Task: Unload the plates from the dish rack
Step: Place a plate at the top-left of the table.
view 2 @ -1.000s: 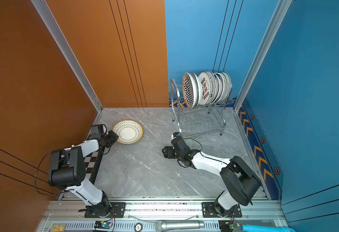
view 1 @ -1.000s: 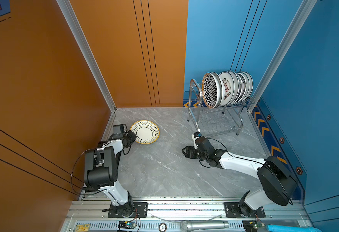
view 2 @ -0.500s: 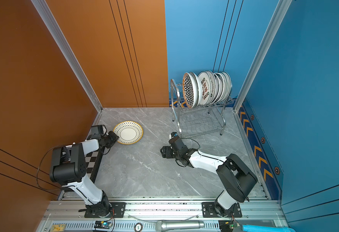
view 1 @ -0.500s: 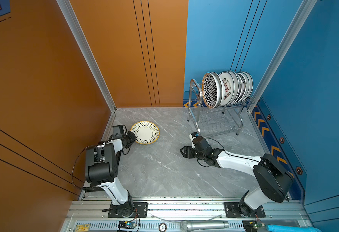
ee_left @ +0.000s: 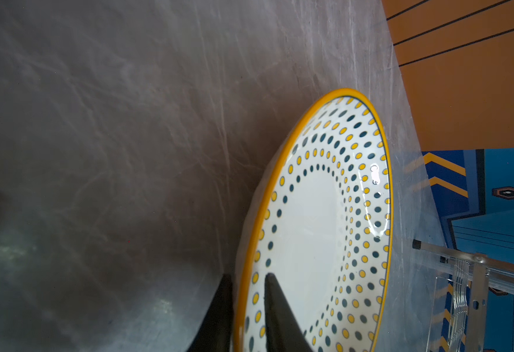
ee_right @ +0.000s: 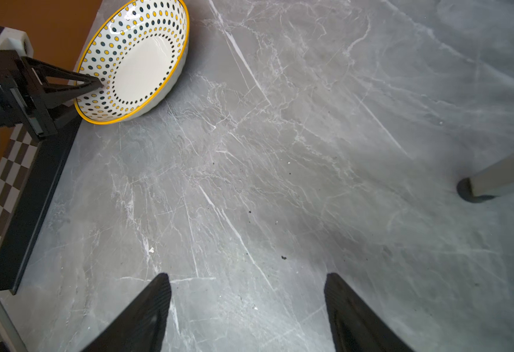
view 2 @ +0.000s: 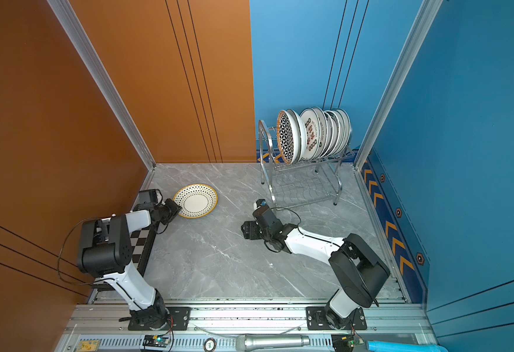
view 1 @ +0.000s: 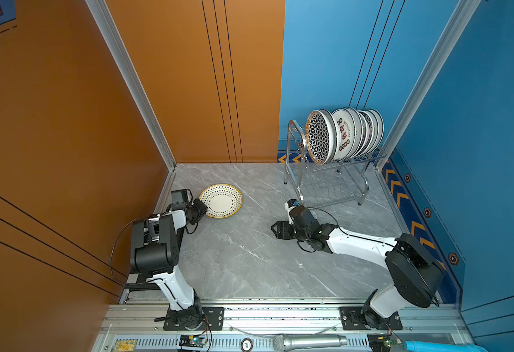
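Left hand (ee_left: pixel 248 277) straddles the rim of the dotted plate (view 1: pixel 221 201) resting on the grey marble tabletop (view 1: pixel 249 259) near the orange wall (view 1: pixel 66 122); jaws narrow, whether they pinch I cannot tell. My right hand (ee_right: pixel 246 274) hangs wide open, empty, mid-tabletop. Other plates (view 1: pixel 345 135) stand upright in the dish rack (view 1: pixel 326 190) by the blue wall (view 1: pixel 326 61).

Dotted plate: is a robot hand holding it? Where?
Left gripper straddles the rim of the dotted plate; whether it pinches cannot be told. Right gripper is open, empty.
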